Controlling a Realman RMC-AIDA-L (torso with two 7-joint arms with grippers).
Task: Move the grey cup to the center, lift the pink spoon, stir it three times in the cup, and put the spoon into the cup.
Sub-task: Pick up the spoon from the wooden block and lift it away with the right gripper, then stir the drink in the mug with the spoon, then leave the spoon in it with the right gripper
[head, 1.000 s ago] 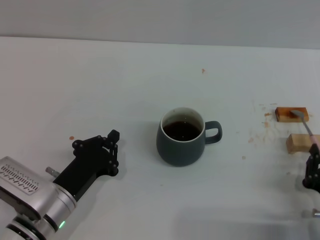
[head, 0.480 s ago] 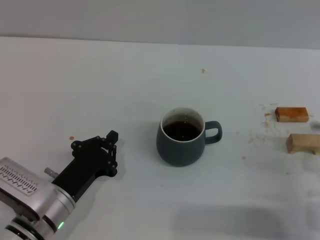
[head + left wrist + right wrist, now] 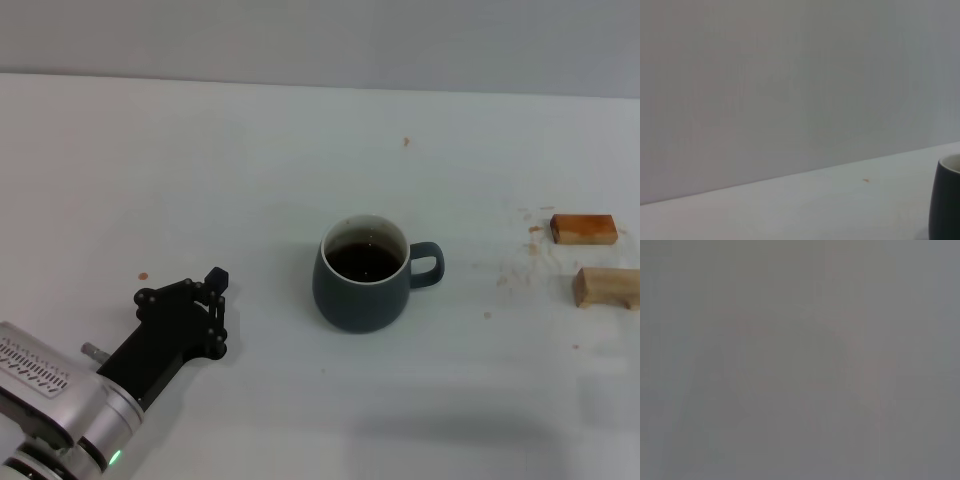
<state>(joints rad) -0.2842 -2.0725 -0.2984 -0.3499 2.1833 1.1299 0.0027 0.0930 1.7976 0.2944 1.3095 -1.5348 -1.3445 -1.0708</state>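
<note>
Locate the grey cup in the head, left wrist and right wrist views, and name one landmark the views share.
Head view: the grey cup stands near the middle of the white table, handle toward the robot's right.
Left wrist view: only a dark sliver of its side shows, cut by the picture's edge.
Right wrist view: not in it; nothing can be made out.
Shared landmark: the small orange speck on the table behind the cup.

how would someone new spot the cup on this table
On the white table, look near the middle, right of the left claw. The rounded dark blue-grey ceramic mug stands upright, holding dark liquid, loop handle toward two small wooden blocks. It is the only rounded vessel.
</note>
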